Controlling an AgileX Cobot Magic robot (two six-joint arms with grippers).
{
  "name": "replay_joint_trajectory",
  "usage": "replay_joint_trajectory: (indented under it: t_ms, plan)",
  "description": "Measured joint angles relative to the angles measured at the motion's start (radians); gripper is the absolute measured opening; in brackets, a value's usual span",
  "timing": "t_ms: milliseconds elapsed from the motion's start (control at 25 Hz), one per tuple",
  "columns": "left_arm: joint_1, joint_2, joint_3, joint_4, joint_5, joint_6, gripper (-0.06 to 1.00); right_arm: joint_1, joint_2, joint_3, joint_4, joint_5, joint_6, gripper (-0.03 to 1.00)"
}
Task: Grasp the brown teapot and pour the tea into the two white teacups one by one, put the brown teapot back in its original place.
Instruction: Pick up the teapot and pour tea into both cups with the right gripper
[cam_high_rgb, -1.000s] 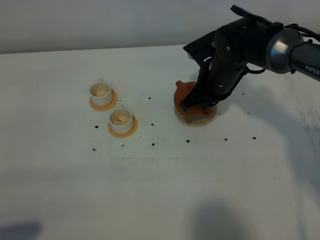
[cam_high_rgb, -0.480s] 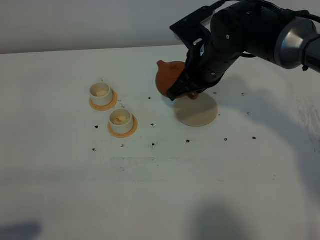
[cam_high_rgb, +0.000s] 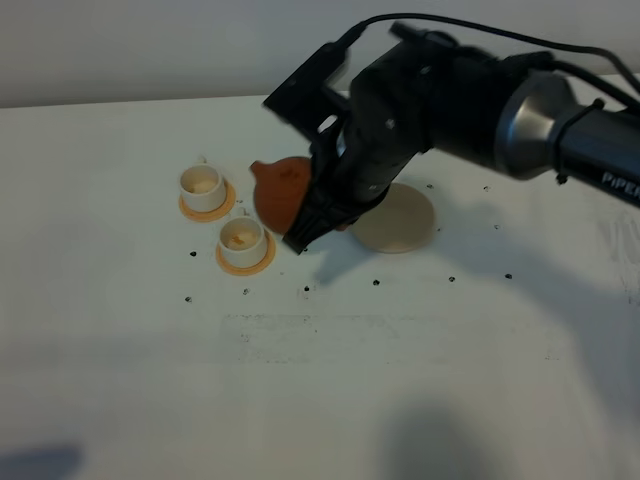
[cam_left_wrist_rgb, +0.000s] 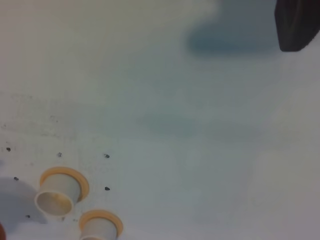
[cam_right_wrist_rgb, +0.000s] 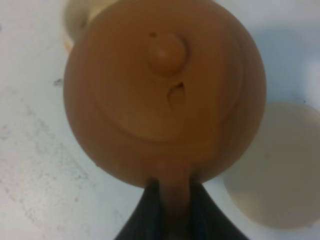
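— Teapot (cam_high_rgb: 283, 190)?
— Hung clear of the table (cam_high_rgb: 400, 380), roughly upright, just beside the nearer cup (cam_high_rgb: 241, 237), spout toward the cups. Pinched by the handle in the right claw (cam_high_rgb: 318, 218), clamped tight on it.
— Step?
— Carrying across for the first pour, by the look of it. Called next for the spout brought above one cup, then a slow tilt.
— Around?
— Farther cup (cam_high_rgb: 202, 185) just behind, each on an orange coaster (cam_high_rgb: 246, 264); beige saucer (cam_high_rgb: 402, 226) near, bare where seen. No obstacle between; cups close together, easily knocked.
— Left claw (cam_left_wrist_rgb: 299, 25)?
— Only a dark corner seen, perhaps a finger; could not tell whether open.
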Motion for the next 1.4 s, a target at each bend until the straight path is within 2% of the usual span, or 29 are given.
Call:
replay_joint_trajectory:
  t_ms: [280,1400]
  plan:
    - [0.0,0.0,0.0,0.0,0.0,0.0,0.29,0.052,0.0,0.003,-0.071,0.005,0.0,0.09]
    - [0.0,0.0,0.0,0.0,0.0,0.0,0.29,0.11,0.093,0.004,-0.284,0.023,0.004,0.09]
